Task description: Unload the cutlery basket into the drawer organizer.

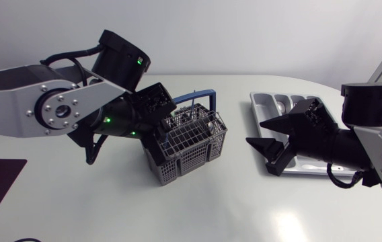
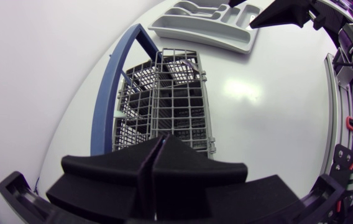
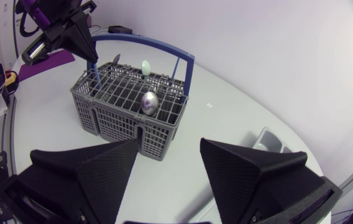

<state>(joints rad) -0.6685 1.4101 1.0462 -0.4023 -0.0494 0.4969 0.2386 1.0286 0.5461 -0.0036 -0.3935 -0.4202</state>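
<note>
Spoon stands bowl-up in grey basket at table ctr, drawer organizer nearby; left gripper pressed together at basket's edge, right gripper spread, empty; steel looks light, stiff, slick, prob. best pinched just below bowl.

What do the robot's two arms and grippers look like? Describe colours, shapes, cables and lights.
Both arms have silver-grey links and black joints. The left arm shows a round plate ringed with bolts, black cables and small green lights. The right arm has a black cylindrical joint and a black cable. The left gripper and right gripper are matte black, each with two broad wedge-shaped fingers.
</note>
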